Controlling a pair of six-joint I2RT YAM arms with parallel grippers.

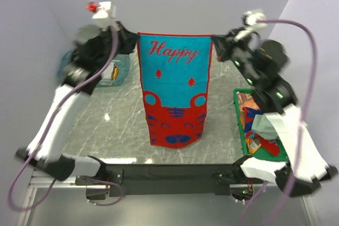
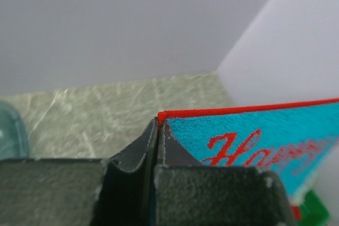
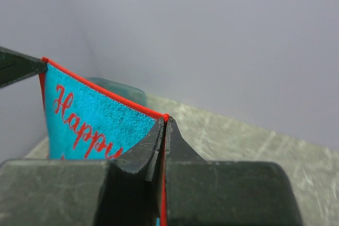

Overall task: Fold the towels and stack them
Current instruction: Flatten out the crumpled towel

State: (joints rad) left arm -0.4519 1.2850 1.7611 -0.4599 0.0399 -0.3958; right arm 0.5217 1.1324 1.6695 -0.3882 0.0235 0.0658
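Left gripper (image 1: pixel 133 38), right gripper (image 1: pixel 216 41) each pinching towel (image 1: pixel 175 88) top corner, spread above table (image 1: pixel 106 125) — fold step starting; next likely lay flat, halve

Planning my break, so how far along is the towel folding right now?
Some towels look finished, folded in the teal bin; no folded stack shows on the table. In hand: the left gripper and right gripper pinch the top corners of the red-and-teal Happy towel, hanging spread and unfolded. Left: folding it, plus the crumpled towels in the green crate.
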